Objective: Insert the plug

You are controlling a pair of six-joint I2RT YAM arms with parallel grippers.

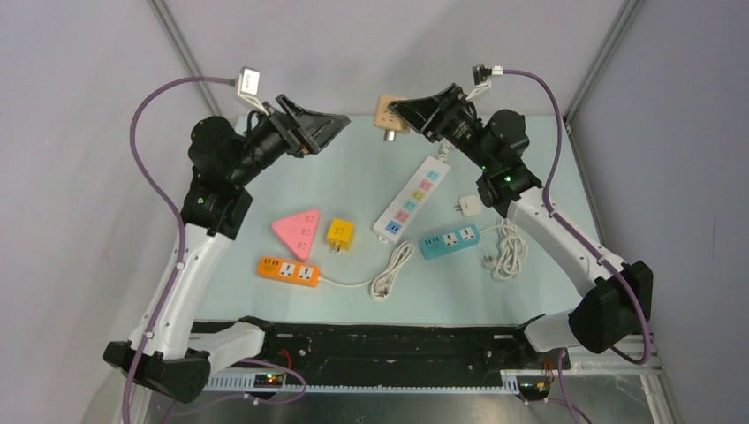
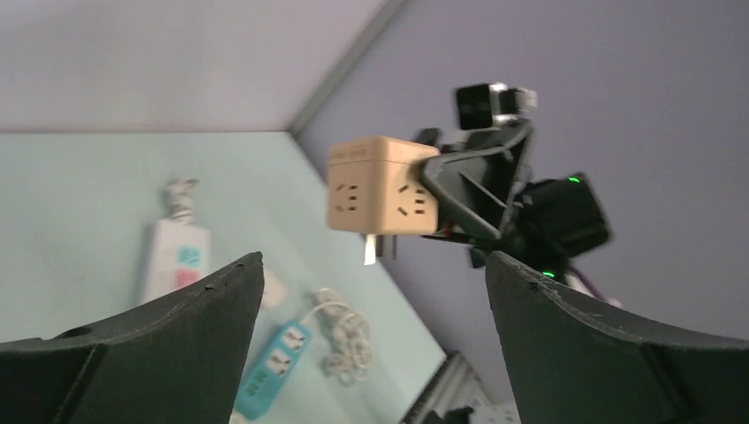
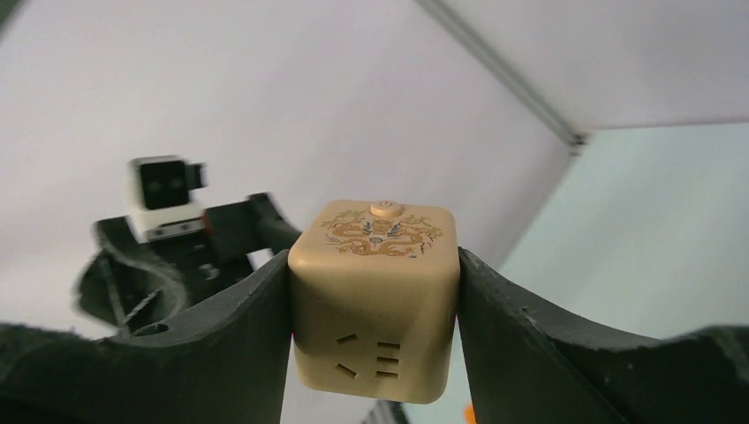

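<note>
My right gripper (image 1: 395,112) is shut on a beige cube plug adapter (image 1: 389,115), held in the air over the far edge of the table with its metal prongs pointing down. In the right wrist view the cube (image 3: 374,299) sits clamped between both fingers, socket slots on its near face, a dragon print on top. In the left wrist view the cube (image 2: 382,185) hangs ahead of my fingers. My left gripper (image 1: 340,124) is open and empty, raised and facing the cube, a short gap apart. A white power strip (image 1: 412,199) with coloured sockets lies below.
On the table lie a pink triangular socket (image 1: 298,232), a yellow cube adapter (image 1: 340,234), an orange strip (image 1: 288,270) with coiled cord, a teal strip (image 1: 449,240) with white cord (image 1: 506,250), and a small white adapter (image 1: 470,207).
</note>
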